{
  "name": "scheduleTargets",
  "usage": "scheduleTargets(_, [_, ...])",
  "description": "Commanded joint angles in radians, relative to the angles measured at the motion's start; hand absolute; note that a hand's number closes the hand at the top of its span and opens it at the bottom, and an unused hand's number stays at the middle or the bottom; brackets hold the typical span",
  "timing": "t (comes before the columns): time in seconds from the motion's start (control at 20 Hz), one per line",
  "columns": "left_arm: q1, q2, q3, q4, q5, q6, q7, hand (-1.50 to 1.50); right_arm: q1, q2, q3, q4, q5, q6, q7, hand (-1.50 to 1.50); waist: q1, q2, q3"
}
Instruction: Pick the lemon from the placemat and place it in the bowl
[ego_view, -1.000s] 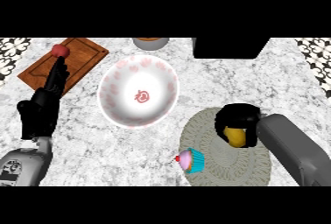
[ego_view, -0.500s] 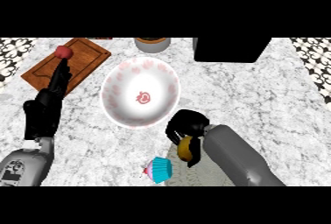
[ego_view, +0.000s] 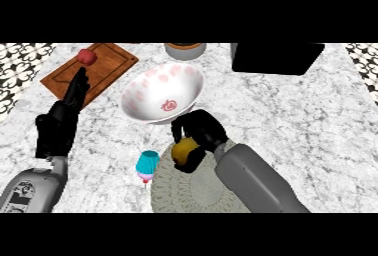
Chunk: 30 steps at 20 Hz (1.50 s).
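My right hand (ego_view: 199, 132) is curled round the yellow lemon (ego_view: 184, 150), holding it above the far edge of the round grey placemat (ego_view: 184, 187). The hand sits just below the rim of the white bowl (ego_view: 159, 92) with pink markings, which is tilted away from it. Much of the lemon is hidden by the fingers. My left hand (ego_view: 59, 125) stands open at the left, fingers pointing up along the edge of the wooden board.
A turquoise and pink cupcake (ego_view: 148, 166) lies at the placemat's left edge. A wooden cutting board (ego_view: 103, 70) with a red apple (ego_view: 87, 55) is at the back left. A black appliance (ego_view: 277, 57) and a grey pot (ego_view: 184, 49) stand at the back.
My right hand has carried the lemon left across the placemat up to the bowl's near rim. The view has shifted, but the bowl has also been tipped and the cupcake moved and turned. The left hand stayed put.
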Motion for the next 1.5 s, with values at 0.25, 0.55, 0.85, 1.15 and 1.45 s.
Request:
scheduleTargets(0.25, [-0.020, -0.014, -0.022, 0.023, -0.008, -0.010, -0.007, 0.00, -0.067, 0.007, 0.070, -0.173, -0.025, -0.359, 0.448, 1.50, 0.017, -0.002, -0.007])
scheduleTargets(0.55, [-0.035, -0.022, -0.029, 0.023, -0.009, -0.013, -0.012, 0.00, -0.184, 0.007, 0.157, -0.225, 0.011, -0.574, 0.789, 1.50, 0.039, 0.009, -0.008])
scheduleTargets(0.85, [-0.047, -0.009, -0.011, 0.029, -0.009, -0.019, -0.018, 0.00, -0.333, 0.007, 0.255, -0.173, 0.113, -0.754, 1.102, 1.50, 0.030, 0.024, -0.006])
scheduleTargets(1.15, [-0.092, 0.008, 0.007, 0.014, -0.018, -0.018, 0.033, 0.00, -0.455, 0.007, 0.308, -0.030, 0.223, -0.838, 1.267, 1.50, 0.012, 0.032, -0.004])
scheduleTargets(1.45, [-0.059, -0.023, -0.004, 0.026, -0.046, 0.012, -0.005, 0.00, -0.532, 0.007, 0.317, 0.136, 0.265, -0.758, 1.302, 1.50, -0.010, 0.037, -0.004])
